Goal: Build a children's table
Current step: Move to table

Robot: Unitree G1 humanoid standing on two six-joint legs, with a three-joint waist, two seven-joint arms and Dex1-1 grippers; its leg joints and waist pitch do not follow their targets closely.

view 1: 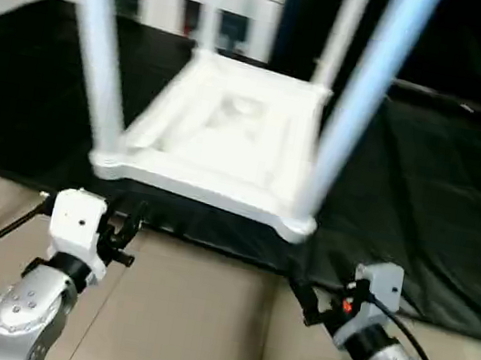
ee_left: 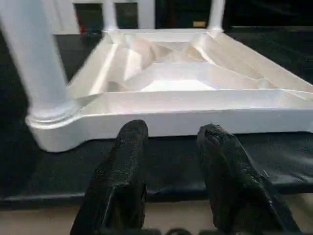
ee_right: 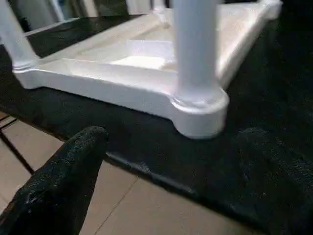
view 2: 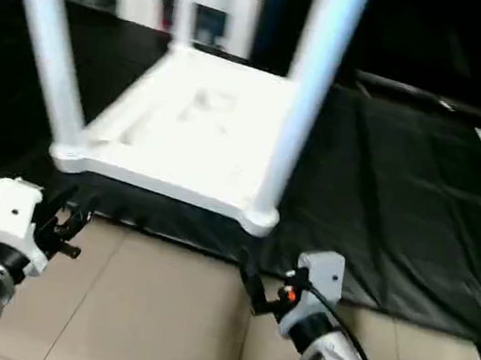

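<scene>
Your children's table (view 1: 228, 141) lies upside down on the black mat (view 1: 420, 210), all four legs (view 1: 101, 46) standing up. Both pincers hover just short of its near edge: left pincer (ee_left: 171, 142) partly spread, right pincer (ee_right: 181, 152) spread wide, neither pinching anything.

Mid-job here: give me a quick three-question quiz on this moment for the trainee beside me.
1. True or false: the table top lies upside down on the black mat.
2. How many legs stand in its corner sockets? A) two B) three C) four
3. Which gripper's fingers stand wider apart, the left gripper or the right gripper?

Key:
1. True; the ribbed underside faces up.
2. C; two near legs and two far ones rise from the corners.
3. The right gripper; its fingers are spread wide, the left's only partly. Both are empty, short of the top's near edge.
</scene>
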